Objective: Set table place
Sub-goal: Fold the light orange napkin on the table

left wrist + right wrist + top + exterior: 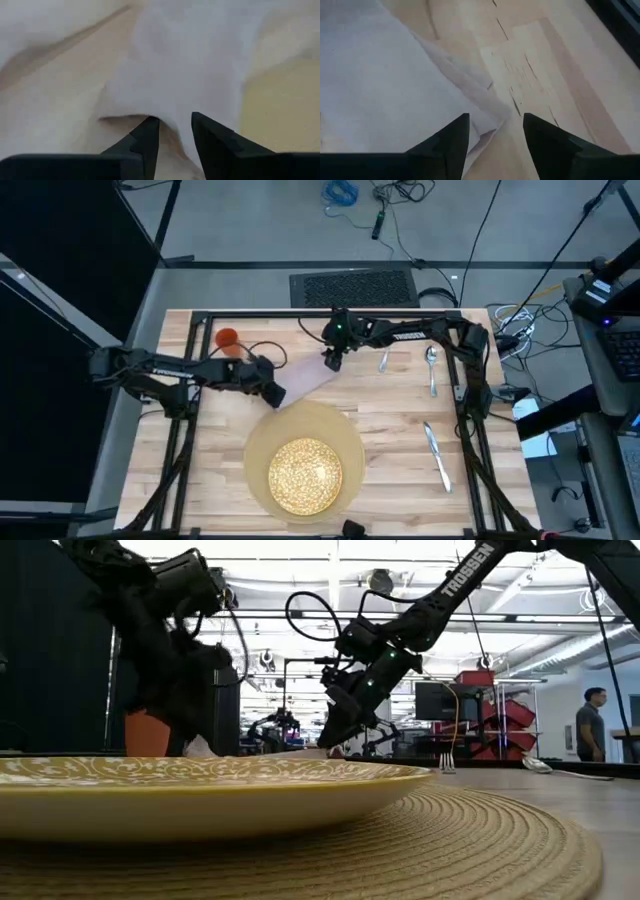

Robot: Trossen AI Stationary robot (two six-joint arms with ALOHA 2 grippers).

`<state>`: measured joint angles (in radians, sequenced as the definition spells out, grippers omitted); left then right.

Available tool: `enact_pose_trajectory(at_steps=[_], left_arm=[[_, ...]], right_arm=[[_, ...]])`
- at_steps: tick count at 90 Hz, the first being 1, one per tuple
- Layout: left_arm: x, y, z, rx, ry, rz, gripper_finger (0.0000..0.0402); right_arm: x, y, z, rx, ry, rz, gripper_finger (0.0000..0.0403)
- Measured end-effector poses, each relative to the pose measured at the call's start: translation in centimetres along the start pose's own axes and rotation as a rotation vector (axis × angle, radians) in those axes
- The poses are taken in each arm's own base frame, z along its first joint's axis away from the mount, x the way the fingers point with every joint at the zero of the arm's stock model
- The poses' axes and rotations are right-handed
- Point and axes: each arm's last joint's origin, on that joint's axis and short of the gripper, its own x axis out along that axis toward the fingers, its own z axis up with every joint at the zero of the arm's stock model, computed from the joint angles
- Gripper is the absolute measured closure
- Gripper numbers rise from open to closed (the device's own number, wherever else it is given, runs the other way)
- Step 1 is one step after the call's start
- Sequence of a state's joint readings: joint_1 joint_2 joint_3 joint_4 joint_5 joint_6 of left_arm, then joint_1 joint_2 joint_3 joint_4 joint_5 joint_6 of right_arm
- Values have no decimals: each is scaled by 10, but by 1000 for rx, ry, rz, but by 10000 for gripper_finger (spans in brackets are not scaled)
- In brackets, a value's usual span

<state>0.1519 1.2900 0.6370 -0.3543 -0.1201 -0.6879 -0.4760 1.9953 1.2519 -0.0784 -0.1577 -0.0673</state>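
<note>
One camera hangs high above and looks straight down on the whole table [390, 430], while a low one sits right beside the plate [200, 795] and looks level across into the room. A camera on each wrist looks very closely down at the napkin [200, 65], which both share.

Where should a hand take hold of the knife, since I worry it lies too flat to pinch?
The knife lies flat on the table, clear of the mat and spoon. It is probably best taken from straight above, near the middle of its length, fingers closing across its narrow width; its long axis runs slightly diagonally, so the right hand would turn to match.
</note>
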Motion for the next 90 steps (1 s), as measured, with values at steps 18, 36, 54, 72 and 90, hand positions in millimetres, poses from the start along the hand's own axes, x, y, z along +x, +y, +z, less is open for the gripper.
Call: enact_pose_trajectory(at_steps=[18, 36, 54, 72, 90], left_arm=[[-27, -14, 18, 109, 83, 64, 299], [-36, -13, 21, 188, 102, 142, 299], [0, -10, 30, 329, 99, 147, 299], [40, 0, 39, 455, 129, 160, 299], [51, 0, 44, 578, 91, 143, 299]], right_arm=[[0, -1, 0, 2, 0, -2, 229], [-1, -1, 1, 3, 9, -2, 229], [-40, 8, 33, -58, 42, -46, 229], [-114, 31, 51, -98, 111, -225, 229], [-187, 49, 42, 26, 158, -259, 229]])
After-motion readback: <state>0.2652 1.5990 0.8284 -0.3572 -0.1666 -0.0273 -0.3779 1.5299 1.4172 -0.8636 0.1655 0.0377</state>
